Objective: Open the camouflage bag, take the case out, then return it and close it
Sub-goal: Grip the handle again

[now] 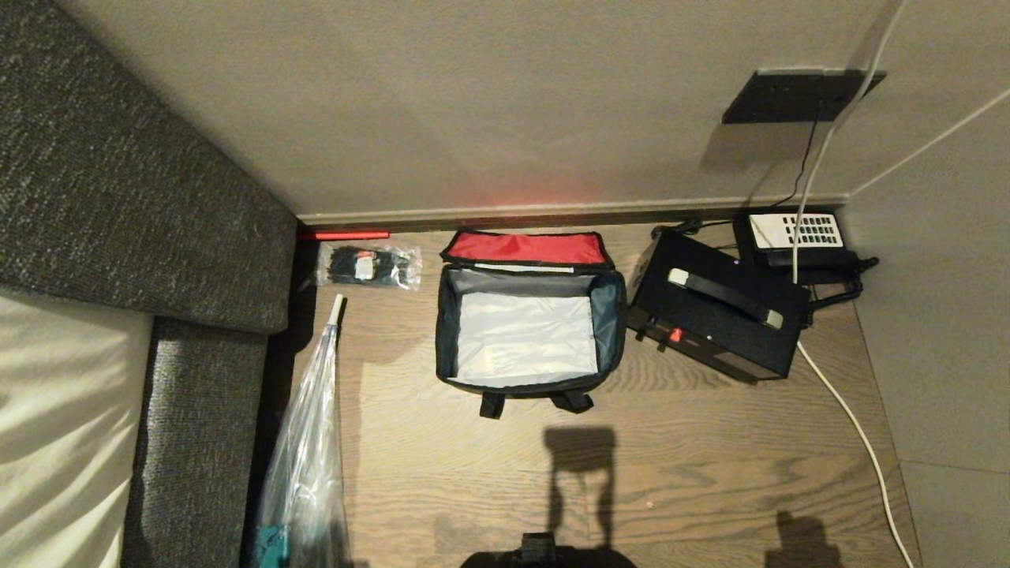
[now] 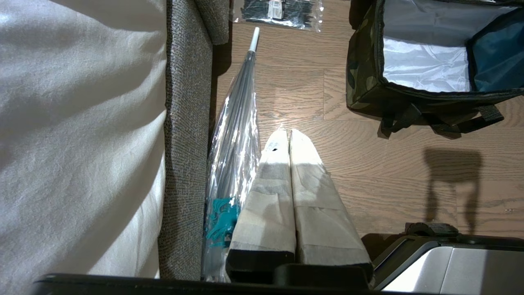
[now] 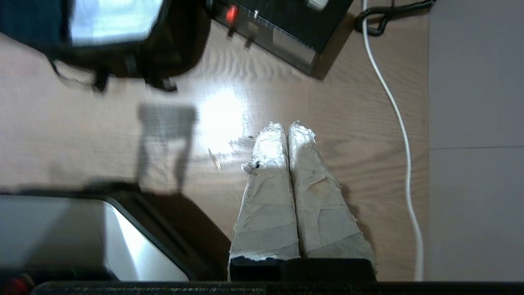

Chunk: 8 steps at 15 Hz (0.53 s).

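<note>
Wood-plank floor (image 1: 442,473), lit from above with a bright glare patch. Beige wall (image 1: 473,102) meets it at a dark skirting board (image 1: 552,211). Grey fabric sofa (image 1: 118,197) left of the floor, against the wall. Black wall socket plate (image 1: 797,96) above the skirting, cables hanging from it.

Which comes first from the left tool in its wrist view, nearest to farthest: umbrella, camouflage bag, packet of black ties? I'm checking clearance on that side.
Measured from the left tool, shut over the wood floor:
1. Clear umbrella, right beside the tool, along the sofa.
2. Camouflage bag, open, across the floor on the other side.
3. Packet of black ties, farthest, beyond the umbrella's white tip.
</note>
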Available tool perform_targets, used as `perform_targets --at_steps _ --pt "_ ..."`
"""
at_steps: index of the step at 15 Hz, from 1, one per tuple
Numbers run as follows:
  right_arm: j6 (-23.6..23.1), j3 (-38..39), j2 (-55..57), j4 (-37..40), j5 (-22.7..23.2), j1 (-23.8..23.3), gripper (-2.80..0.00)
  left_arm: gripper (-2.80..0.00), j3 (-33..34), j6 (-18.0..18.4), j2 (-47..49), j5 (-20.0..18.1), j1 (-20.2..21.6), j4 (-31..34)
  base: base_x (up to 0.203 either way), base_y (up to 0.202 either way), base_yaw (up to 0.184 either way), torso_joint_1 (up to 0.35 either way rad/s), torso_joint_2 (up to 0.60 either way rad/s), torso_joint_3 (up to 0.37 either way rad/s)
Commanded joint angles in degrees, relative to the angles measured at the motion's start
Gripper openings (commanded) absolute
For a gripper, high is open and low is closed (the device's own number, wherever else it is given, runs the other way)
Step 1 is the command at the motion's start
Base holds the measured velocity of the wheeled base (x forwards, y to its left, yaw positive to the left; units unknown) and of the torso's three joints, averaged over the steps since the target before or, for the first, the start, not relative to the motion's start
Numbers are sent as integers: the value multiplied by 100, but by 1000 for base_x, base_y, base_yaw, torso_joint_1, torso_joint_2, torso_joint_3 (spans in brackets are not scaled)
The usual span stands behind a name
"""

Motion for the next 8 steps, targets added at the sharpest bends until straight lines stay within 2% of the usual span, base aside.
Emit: perform_targets --at_steps 1,8 --pt "28 48 -149 -117 4 3 -280 -280 18 1 -11 2 8 2 0 0 0 0 0 0" --pt "63 48 -149 -91 -6 3 -280 -280 18 -8 -11 2 0 2 0 0 0 0 0 0"
